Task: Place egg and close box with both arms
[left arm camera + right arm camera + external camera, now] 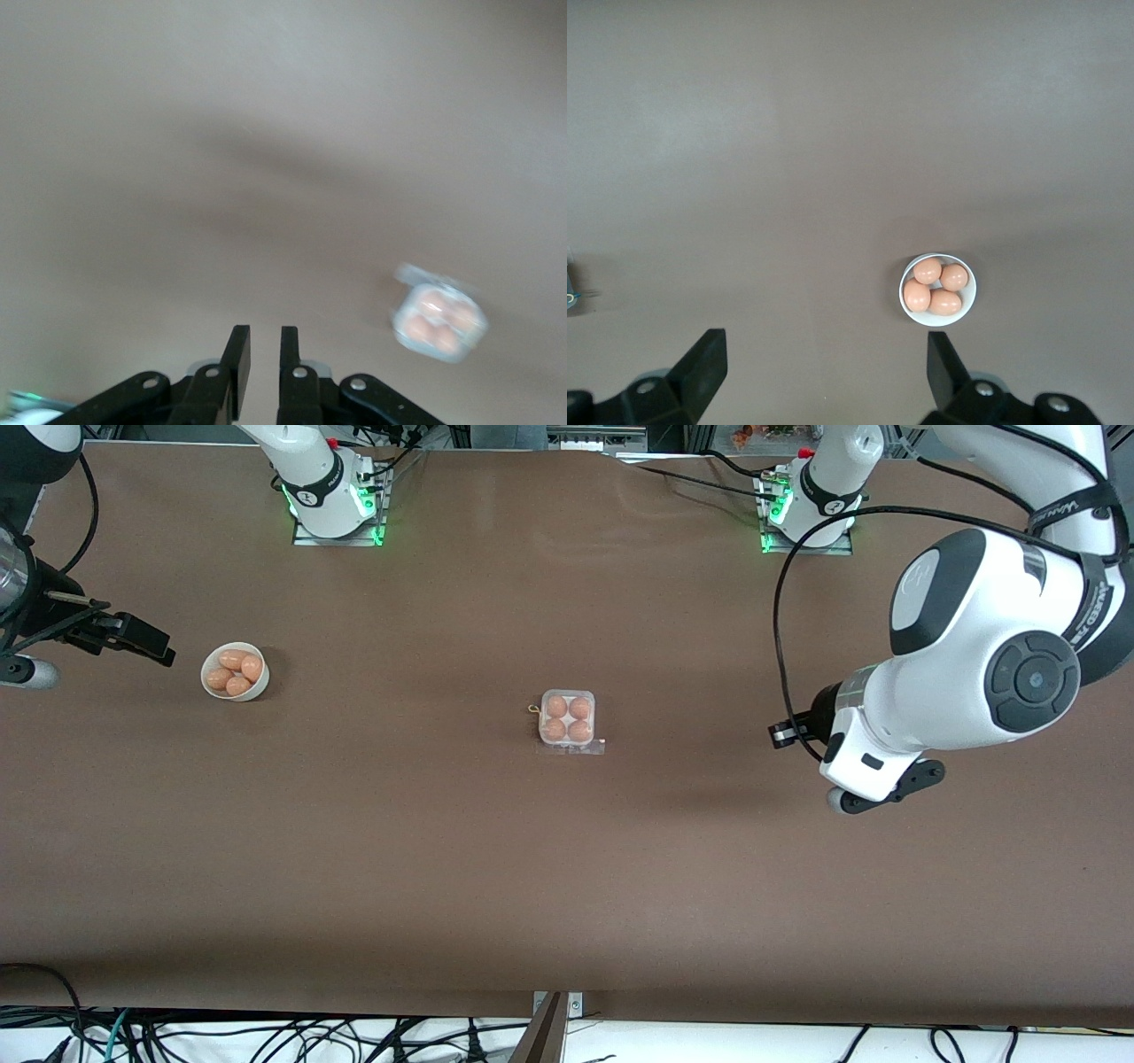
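The box [567, 720] sits at the table's middle, a white tray with an egg [555, 707] in every cell and its clear lid lying down over them. It also shows in the left wrist view [440, 324]. My left gripper [780, 733] hangs over bare table, well off the box toward the left arm's end. Its fingers stand a narrow gap apart with nothing between them [263, 329]. My right gripper [146, 642] is wide open and empty [827, 341], over the table beside the bowl at the right arm's end.
A round white bowl [235, 671] with several more eggs stands toward the right arm's end and shows in the right wrist view [938, 289]. The brown table [567, 886] is bare around the box. Both arm bases stand along the table's edge farthest from the front camera.
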Motion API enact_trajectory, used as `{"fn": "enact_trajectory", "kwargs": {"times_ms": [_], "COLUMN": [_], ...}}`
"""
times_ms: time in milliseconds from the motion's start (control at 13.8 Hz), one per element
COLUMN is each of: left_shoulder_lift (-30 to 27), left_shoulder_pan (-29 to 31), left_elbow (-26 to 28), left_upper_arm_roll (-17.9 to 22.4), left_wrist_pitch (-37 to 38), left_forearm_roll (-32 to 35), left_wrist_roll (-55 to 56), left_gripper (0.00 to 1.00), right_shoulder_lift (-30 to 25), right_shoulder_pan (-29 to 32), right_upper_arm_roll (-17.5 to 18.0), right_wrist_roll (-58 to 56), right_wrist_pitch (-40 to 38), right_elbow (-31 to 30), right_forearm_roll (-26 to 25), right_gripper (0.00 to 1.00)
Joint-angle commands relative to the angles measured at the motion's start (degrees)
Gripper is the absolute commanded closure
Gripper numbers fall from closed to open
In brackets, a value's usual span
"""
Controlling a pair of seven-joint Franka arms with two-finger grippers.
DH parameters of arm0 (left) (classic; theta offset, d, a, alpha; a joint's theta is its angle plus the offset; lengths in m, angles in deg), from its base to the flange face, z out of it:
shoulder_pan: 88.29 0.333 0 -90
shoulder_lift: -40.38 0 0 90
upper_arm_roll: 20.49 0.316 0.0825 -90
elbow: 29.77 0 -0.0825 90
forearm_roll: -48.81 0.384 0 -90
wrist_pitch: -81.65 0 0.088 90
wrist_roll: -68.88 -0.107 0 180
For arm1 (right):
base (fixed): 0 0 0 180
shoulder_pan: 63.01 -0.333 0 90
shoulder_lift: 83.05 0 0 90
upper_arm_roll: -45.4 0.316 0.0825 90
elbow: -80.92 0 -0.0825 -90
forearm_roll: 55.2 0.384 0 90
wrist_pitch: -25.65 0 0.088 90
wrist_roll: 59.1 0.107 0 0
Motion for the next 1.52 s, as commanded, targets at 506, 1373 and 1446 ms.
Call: {"fn": "enact_trajectory", "kwargs": {"times_ms": [506,1373,1446], "left_shoulder_lift": [-1.84,-21.69,-23.44], "left_shoulder_pan": [8.82,14.02,14.11], "left_elbow": [-0.97,21.33,24.14], "left_upper_arm_roll": [-0.48,-0.13,-0.13], "left_wrist_pitch": [1.33,-7.27,-8.50], "left_forearm_roll": [5.94,6.29,6.29], "left_wrist_roll": [-16.19,-30.45,-30.53], "left_gripper": [0.60,0.35,0.29], "right_shoulder_lift": [-0.61,-0.61,-0.61], "right_shoulder_pan": [0.75,0.75,0.75], "right_upper_arm_roll": [0.63,0.63,0.63], "right_wrist_roll": [-0.77,-0.77,-0.77], "right_wrist_pitch": [-0.40,-0.40,-0.40], "right_elbow": [-0.30,-0.30,-0.30], "right_forearm_roll": [0.39,0.39,0.39], "right_gripper": [0.00,0.00,0.00]}}
